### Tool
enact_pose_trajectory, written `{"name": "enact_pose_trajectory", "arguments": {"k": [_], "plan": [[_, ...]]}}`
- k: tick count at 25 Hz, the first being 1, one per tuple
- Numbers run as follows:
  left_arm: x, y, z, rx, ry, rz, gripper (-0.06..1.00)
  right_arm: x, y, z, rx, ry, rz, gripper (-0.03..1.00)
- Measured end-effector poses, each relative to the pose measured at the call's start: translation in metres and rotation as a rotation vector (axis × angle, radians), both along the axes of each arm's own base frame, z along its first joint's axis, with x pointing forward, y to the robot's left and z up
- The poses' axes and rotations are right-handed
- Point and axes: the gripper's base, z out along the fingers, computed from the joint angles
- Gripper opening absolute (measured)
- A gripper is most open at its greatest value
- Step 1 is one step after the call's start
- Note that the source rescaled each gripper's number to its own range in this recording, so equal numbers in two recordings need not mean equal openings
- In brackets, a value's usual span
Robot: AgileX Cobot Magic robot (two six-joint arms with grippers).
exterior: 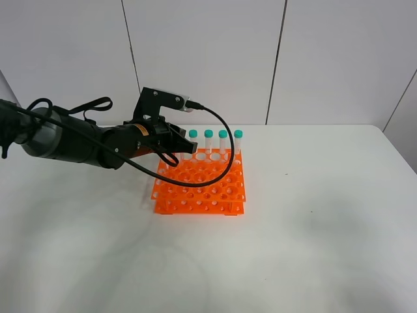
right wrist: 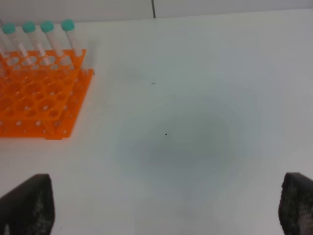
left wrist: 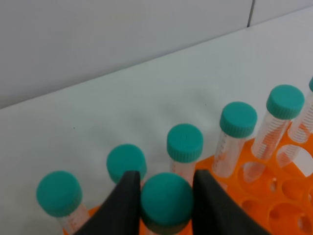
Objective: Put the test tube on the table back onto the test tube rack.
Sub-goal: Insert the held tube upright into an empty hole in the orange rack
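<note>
Holding the test tube [left wrist: 167, 201] by its green cap, the left gripper [left wrist: 164, 205] sits left of centre in the upper half, above the test tube rack [exterior: 202, 186]. The tip is hidden, so it may miss a hole or bump the other tubes [left wrist: 238, 120].

A lab bench setting: an orange test tube rack [exterior: 202, 186] holding teal-capped tubes [exterior: 223, 141] on a plain white tabletop [exterior: 313, 228], white panelled wall [exterior: 208, 52] behind.

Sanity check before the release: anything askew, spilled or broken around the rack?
Nothing stands out. The test tube rack sits flat on the table, its tubes upright and capped. The left pincer is shut on one test tube's cap above the rack.
</note>
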Motion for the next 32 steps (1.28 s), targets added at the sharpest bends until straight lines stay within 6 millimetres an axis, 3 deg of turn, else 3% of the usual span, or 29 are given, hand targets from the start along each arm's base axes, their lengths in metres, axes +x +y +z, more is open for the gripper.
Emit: {"name": "enact_pose_trajectory", "arguments": {"k": [23,32], "plan": [[0.001,0.002,-0.002,0.012,0.0,-0.004,0.0,0.0,0.0,0.0,0.0,0.0,0.0,1.0],[0.002,0.001,-0.014,0.025,0.022,-0.006,0.0,0.0,0.0,0.0,0.0,0.0,0.0,1.0]]}}
